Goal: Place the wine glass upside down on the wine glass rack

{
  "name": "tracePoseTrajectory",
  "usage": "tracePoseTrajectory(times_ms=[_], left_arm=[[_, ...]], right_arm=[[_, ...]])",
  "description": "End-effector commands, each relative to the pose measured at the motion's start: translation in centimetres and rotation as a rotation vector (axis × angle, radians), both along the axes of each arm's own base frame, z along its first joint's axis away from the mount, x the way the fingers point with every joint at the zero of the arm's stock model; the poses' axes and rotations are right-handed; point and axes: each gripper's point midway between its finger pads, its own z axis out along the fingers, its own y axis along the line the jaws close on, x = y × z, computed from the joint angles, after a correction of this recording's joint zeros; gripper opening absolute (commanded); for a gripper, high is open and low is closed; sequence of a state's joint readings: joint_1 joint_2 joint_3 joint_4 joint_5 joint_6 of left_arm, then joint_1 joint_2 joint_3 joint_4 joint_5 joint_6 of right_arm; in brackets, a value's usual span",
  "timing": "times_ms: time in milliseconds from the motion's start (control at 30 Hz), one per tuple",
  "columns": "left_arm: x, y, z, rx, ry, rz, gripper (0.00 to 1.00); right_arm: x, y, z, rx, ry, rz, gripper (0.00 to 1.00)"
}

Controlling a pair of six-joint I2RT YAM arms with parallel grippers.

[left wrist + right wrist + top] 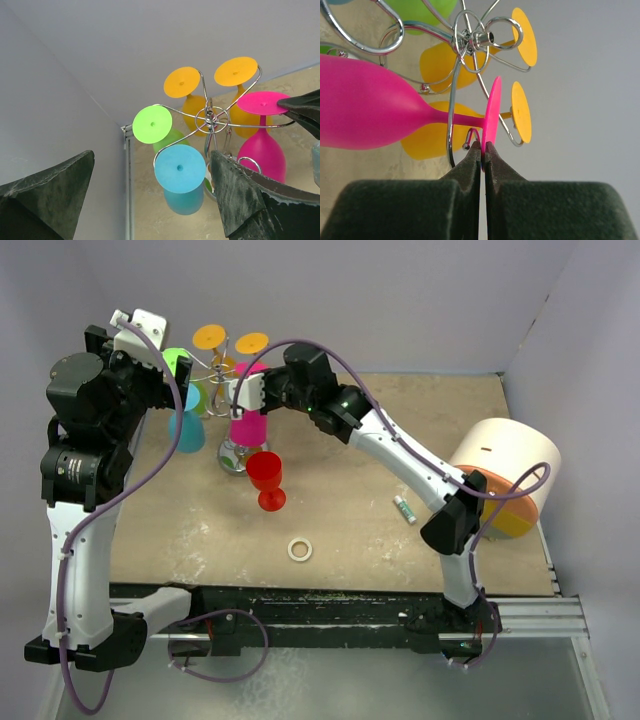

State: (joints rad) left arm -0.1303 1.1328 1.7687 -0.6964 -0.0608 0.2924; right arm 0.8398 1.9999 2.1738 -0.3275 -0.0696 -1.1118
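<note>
The pink wine glass (370,117) is pinched by its foot in the right claw (483,147), at the wine glass rack (470,37). The left claw (154,165) is held spread apart.

A pink wine glass (262,150) hangs upside down, bowl low and flat foot uppermost, its stem inside a curled arm of the upright silver wire rack (212,119).
</note>
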Motion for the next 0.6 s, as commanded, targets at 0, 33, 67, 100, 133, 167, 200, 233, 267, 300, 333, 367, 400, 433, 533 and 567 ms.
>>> tracePoseTrajectory(times_ms=[0, 33, 67, 100, 133, 167, 200, 233, 267, 300, 333, 367, 400, 433, 533, 567], left_arm=[[0.0, 0.6, 1.6, 0.003, -0.062, 0.022, 0.99], [0.0, 0.5, 1.6, 0.002, -0.062, 0.019, 0.99], [0.1, 0.5, 1.6, 0.002, -0.063, 0.019, 0.99], [0.1, 0.5, 1.6, 0.002, -0.062, 0.018, 0.99], [0.2, 0.5, 1.6, 0.001, -0.060, 0.019, 0.99], [0.2, 0.5, 1.6, 0.001, -0.060, 0.020, 0.99], [0.2, 0.5, 1.5, 0.002, -0.059, 0.019, 0.99], [0.3, 0.5, 1.4, 0.002, -0.055, 0.019, 0.99], [0.4, 0.5, 1.4, 0.003, -0.054, 0.018, 0.99], [0.5, 0.5, 1.3, 0.004, -0.052, 0.018, 0.99], [0.5, 0.4, 1.2, 0.004, -0.048, 0.017, 0.99], [0.5, 0.4, 1.1, 0.004, -0.047, 0.018, 0.99], [0.5, 0.4, 1.1, 0.004, -0.047, 0.016, 0.99], [0.5, 0.4, 1.1, 0.004, -0.047, 0.015, 0.99], [0.4, 0.4, 1.1, 0.004, -0.046, 0.013, 0.99], [0.4, 0.4, 1.1, 0.004, -0.048, 0.011, 0.99]], right_arm=[[-2.0, -1.7, 6.1, 0.070, -0.087, 0.005, 0.00], [-2.1, -1.8, 6.2, 0.071, -0.088, 0.005, 0.00], [-2.2, -1.9, 6.2, 0.068, -0.086, 0.005, 0.00], [-2.3, -2.1, 6.3, 0.068, -0.085, 0.003, 0.00], [-2.4, -2.2, 6.3, 0.068, -0.084, 0.001, 0.00], [-2.6, -2.4, 6.5, 0.069, -0.084, 0.001, 0.00], [-2.6, -2.5, 6.5, 0.068, -0.083, 0.001, 0.00], [-2.7, -2.5, 6.5, 0.067, -0.082, 0.000, 0.00], [-2.7, -2.6, 6.5, 0.066, -0.081, -0.002, 0.00], [-2.7, -2.8, 6.4, 0.063, -0.080, -0.005, 0.00], [-2.7, -2.9, 6.4, 0.063, -0.081, -0.010, 0.00], [-2.8, -2.9, 6.4, 0.060, -0.081, -0.012, 0.00], [-2.8, -3.1, 6.4, 0.059, -0.082, -0.017, 0.00], [-2.7, -3.2, 6.4, 0.058, -0.083, -0.022, 0.00], [-2.5, -3.7, 6.1, 0.047, -0.088, -0.047, 0.00], [-2.4, -3.9, 5.9, 0.043, -0.090, -0.055, 0.00]])
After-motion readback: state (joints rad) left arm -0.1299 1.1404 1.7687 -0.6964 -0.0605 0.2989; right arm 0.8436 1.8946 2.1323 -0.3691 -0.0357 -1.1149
